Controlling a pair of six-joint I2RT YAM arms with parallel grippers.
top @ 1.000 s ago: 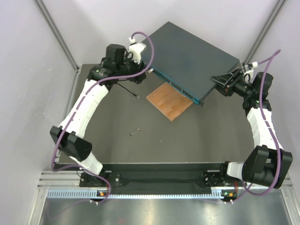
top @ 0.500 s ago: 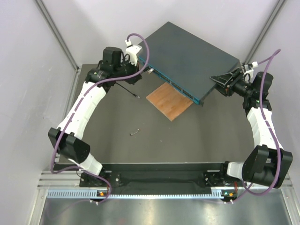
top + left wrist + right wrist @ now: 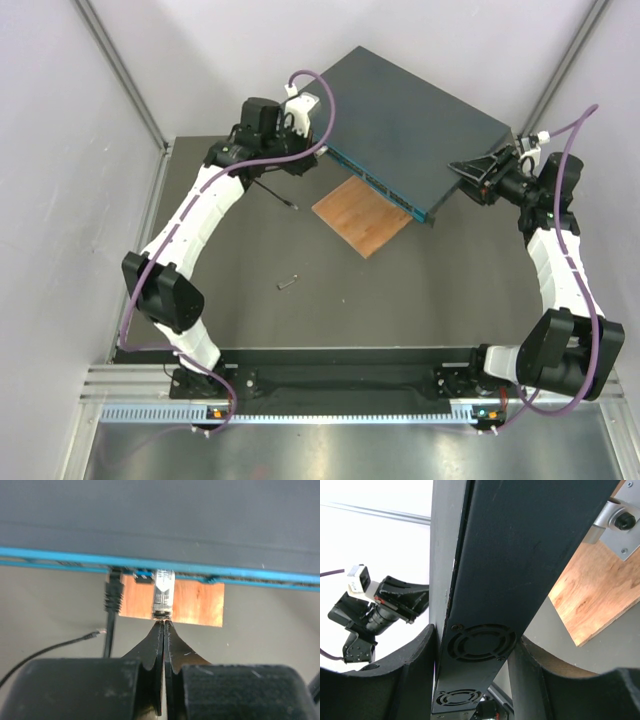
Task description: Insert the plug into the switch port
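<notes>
Short silver plug, white label; left claw (image 3: 164,624) closed, empty; right claw (image 3: 474,639) gripping switch (image 3: 410,110).

Your plug (image 3: 293,206) is a short silver module with a white label. It sits part way in a port in the teal face, above centre in the top view. The switch port (image 3: 378,182) is one small socket in the row along the network switch (image 3: 410,110) front, which runs diagonally through the upper middle.
</notes>
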